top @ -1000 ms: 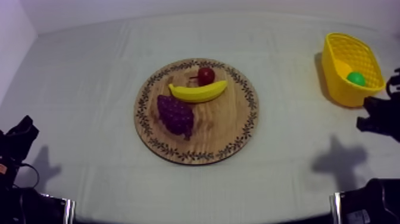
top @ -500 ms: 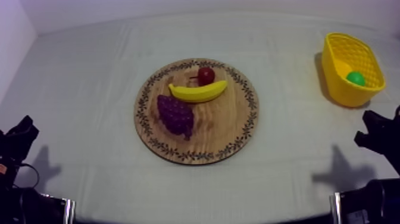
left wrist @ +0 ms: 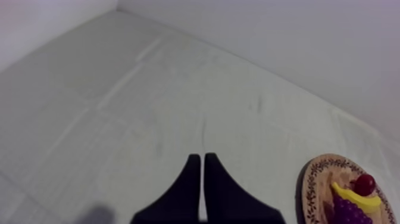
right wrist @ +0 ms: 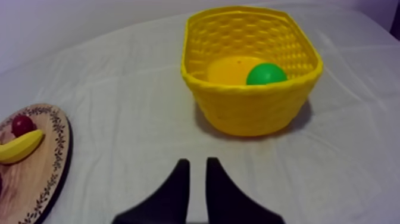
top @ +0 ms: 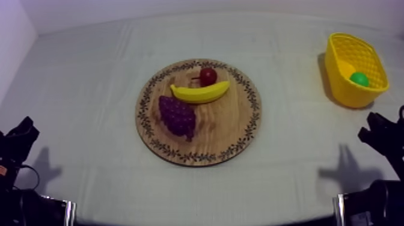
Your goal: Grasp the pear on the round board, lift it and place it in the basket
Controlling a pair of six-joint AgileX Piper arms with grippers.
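— On the round wooden board (top: 231,135), what lies there?

— Three toy fruits (all inside the patterned rim). A banana (top: 200,92) lies across the middle, a small red fruit (top: 208,76) touches its far side, and a bunch of grapes (top: 177,115) sits just beside its near side.

— And the pear?

— Well apart from the board, off to its right. The pear (top: 359,79) is inside the yellow basket (top: 351,96), close to the wall that faces the right wrist camera (just its rounded green top shows above the rim).

— What about the right gripper?

— It is out to the board's right too, short of the basket and apart from it. The right gripper (right wrist: 197,161) hangs over the grey-white cloth (top: 90,72) and points toward the basket. Its two black fingers stand narrowly apart, with a slim strip of cloth showing between them and nothing held.

— The left gripper?

— It is on the board's other side, well away from the board. The left gripper (left wrist: 200,156) sits over bare cloth, its fingers lying together as a thin wedge that grips nothing.
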